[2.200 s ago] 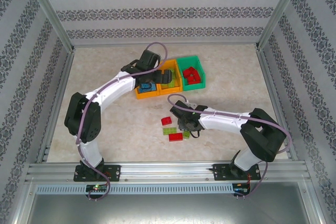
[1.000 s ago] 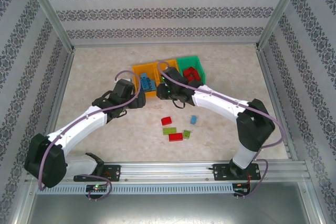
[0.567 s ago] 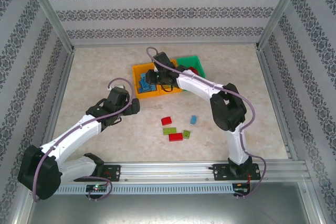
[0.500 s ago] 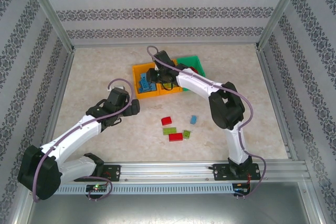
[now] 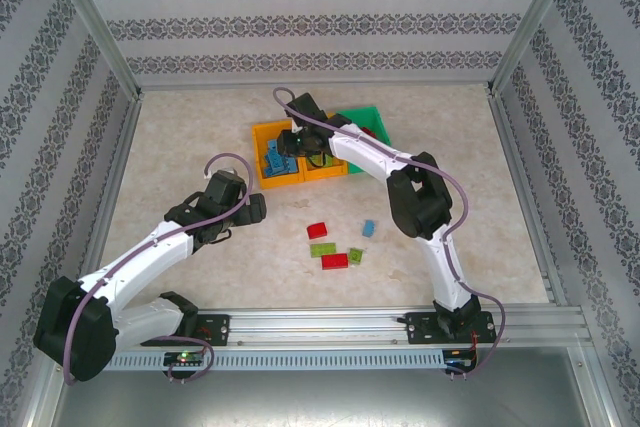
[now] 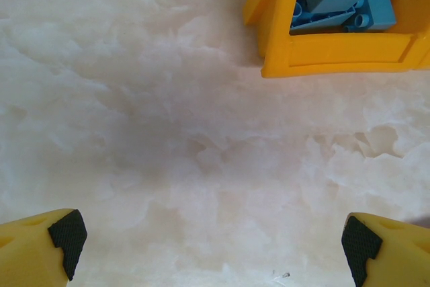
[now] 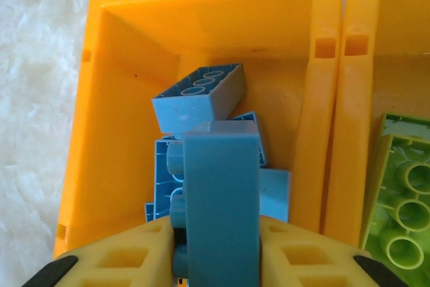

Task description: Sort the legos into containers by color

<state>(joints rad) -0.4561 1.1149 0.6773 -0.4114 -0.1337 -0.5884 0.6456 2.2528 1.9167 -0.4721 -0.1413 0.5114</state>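
Note:
My right gripper (image 7: pixel 218 260) hangs over the left orange container (image 7: pixel 121 99), shut on a light blue lego (image 7: pixel 222 193) that stands on edge between its fingers. Several light blue legos (image 7: pixel 198 95) lie in that container below it. Lime green legos (image 7: pixel 403 193) lie in the middle orange container (image 7: pixel 376 31). From above, the right gripper (image 5: pixel 291 143) is over the left orange container (image 5: pixel 262 181), and the green container (image 5: pixel 372 111) holds red legos. My left gripper (image 6: pixel 211 240) is open over bare table, just near of that orange container (image 6: pixel 336 52). It is also seen from above (image 5: pixel 260 210).
Loose legos lie mid-table: a red one (image 5: pixel 318 231), a lime one (image 5: pixel 322 249), another red one (image 5: pixel 335 261), a small lime one (image 5: pixel 356 255) and a light blue one (image 5: pixel 369 228). Metal frame posts and patterned walls ring the table.
My right gripper carried the light blue lego leftward, from the loose legos mid-table to over the left orange one. The left arm drew back from over the orange containers toward the near left.

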